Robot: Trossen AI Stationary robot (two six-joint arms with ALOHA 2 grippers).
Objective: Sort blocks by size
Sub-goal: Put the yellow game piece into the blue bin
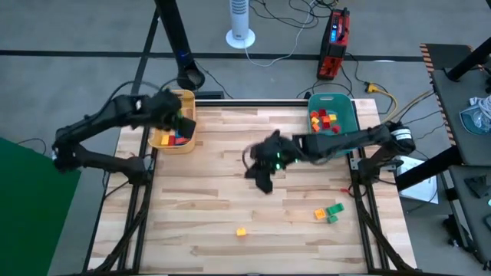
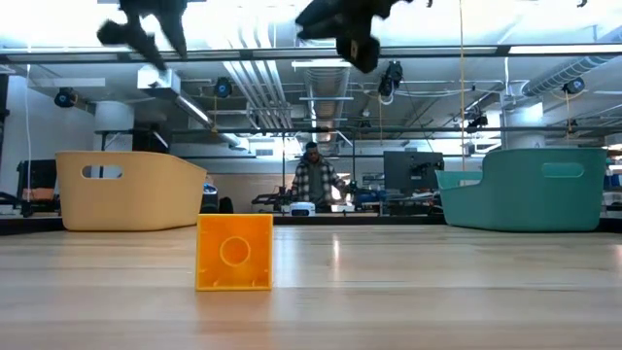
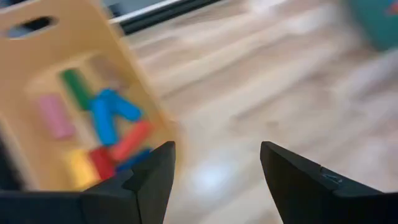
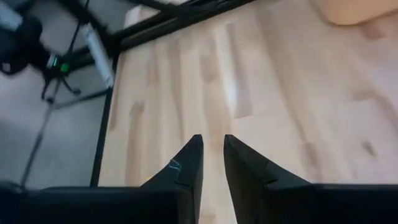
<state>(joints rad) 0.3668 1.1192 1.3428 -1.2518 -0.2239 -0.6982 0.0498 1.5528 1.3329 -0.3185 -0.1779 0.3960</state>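
Long blocks in pink, green, blue, red and yellow [image 3: 102, 127] lie inside the yellow bin [image 1: 173, 123]. Short red, yellow and orange blocks [image 1: 324, 120] fill the teal bin [image 1: 335, 102]. An orange cube [image 1: 241, 231] [image 2: 234, 253] sits on the table near the front. An orange block and green blocks [image 1: 328, 212] lie together at the right front. My left gripper [image 1: 182, 123] [image 3: 217, 149] hangs open over the yellow bin's right rim, with nothing between its fingers. My right gripper [image 1: 263, 180] [image 4: 212, 140] is shut and empty above the bare table middle.
The wooden table [image 1: 230, 199] is bare between the two bins and across its left front. A red device [image 1: 334, 42] and a white fan base [image 1: 240, 36] stand on the floor beyond the far edge. A person [image 2: 313, 180] shows in the room behind.
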